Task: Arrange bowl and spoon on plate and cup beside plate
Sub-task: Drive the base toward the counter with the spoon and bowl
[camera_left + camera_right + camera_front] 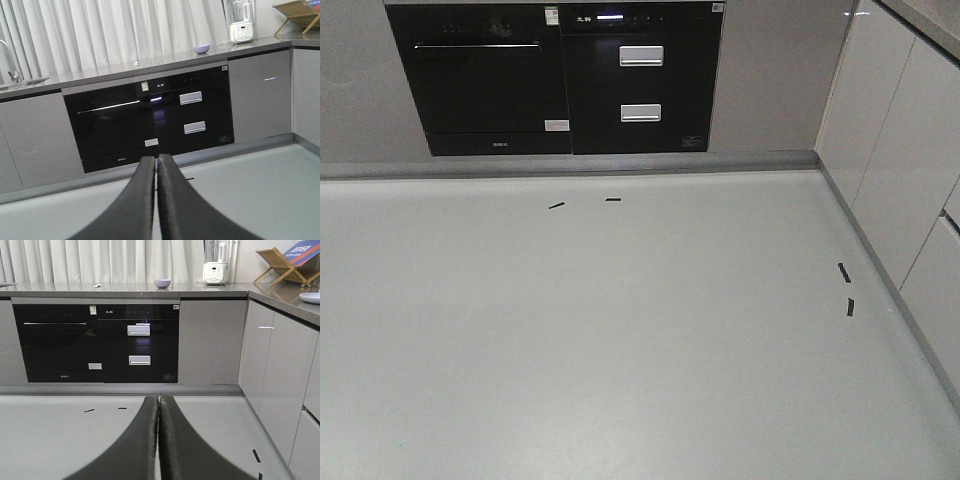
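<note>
Left tool [156, 159] and right tool [159, 399] are both closed, fingers pressed together, holding nothing. A small round lavender plastic bowl [162, 283] sits upright near the grey table's [125, 290] front edge. A short pale spoon [97, 286] lies further left along that edge, too small to tell its direction. A round pale blue plate [311, 298] rests at the table's right side.

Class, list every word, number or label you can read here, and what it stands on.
No text reads clearly.
On the oven: sticker and logo, too blurred.
On the drawer appliance: lit display, too small.
On the blue sign: white lettering, blurred.
</note>
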You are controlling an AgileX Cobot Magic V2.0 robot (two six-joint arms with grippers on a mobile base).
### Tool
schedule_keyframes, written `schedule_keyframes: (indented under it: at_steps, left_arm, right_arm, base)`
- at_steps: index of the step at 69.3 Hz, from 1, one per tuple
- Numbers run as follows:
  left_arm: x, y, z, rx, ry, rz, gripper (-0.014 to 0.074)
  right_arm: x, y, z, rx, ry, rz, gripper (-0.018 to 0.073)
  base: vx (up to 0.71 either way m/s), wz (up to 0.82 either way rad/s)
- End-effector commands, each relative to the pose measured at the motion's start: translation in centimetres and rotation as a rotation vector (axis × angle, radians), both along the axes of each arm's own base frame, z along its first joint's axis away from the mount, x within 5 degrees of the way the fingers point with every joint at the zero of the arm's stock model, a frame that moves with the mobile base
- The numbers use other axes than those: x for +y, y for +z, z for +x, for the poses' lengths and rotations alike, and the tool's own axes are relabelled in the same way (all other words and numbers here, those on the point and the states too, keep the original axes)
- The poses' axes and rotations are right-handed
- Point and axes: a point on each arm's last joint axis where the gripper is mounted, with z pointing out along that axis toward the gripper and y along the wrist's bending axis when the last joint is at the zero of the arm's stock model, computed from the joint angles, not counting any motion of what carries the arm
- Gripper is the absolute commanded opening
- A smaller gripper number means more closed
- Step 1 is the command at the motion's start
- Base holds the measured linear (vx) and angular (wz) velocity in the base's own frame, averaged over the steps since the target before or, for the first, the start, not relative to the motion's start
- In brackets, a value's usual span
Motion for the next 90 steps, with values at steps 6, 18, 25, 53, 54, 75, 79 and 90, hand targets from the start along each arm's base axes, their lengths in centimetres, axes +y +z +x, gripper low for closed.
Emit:
schedule_keyframes:
  at_steps: [6,18,25,53,54,75,79,90]
  left_arm:
    - [-0.03,1.03,-0.22,-0.097,-0.004,-0.011,-0.0006]
    - [-0.03,1.03,-0.22,-0.097,-0.004,-0.011,-0.0006]
    - [-0.03,1.03,-0.22,-0.097,-0.004,-0.011,-0.0006]
    - [-0.03,1.03,-0.22,-0.097,-0.004,-0.011,-0.0006]
    - [-0.03,1.03,-0.22,-0.097,-0.004,-0.011,-0.0006]
    - [-0.03,1.03,-0.22,-0.097,-0.004,-0.011,-0.0006]
    - [-0.03,1.03,-0.22,-0.097,-0.004,-0.011,-0.0006]
    - [-0.03,1.03,-0.22,-0.097,-0.004,-0.011,-0.0006]
  right_arm:
    - [-0.01,0.58,-0.08,-0.079,-0.003,-0.001,-0.0009]
    - [-0.01,0.58,-0.08,-0.079,-0.003,-0.001,-0.0009]
    - [-0.01,0.58,-0.08,-0.079,-0.003,-0.001,-0.0009]
    - [-0.01,0.58,-0.08,-0.079,-0.003,-0.001,-0.0009]
    - [-0.01,0.58,-0.08,-0.079,-0.003,-0.001,-0.0009]
    - [-0.01,0.58,-0.08,-0.079,-0.003,-0.001,-0.0009]
    - [-0.01,0.58,-0.08,-0.079,-0.003,-0.001,-0.0009]
    - [-0.01,0.58,-0.08,-0.079,-0.003,-0.001,-0.0009]
  base:
    - [0.02,0.00]
    - [0.04,0.00]
    - [0.05,0.00]
    - [0.10,-0.02]
    - [0.13,-0.05]
    - [0.11,0.01]
    - [0.08,0.13]
    - [0.09,0.16]
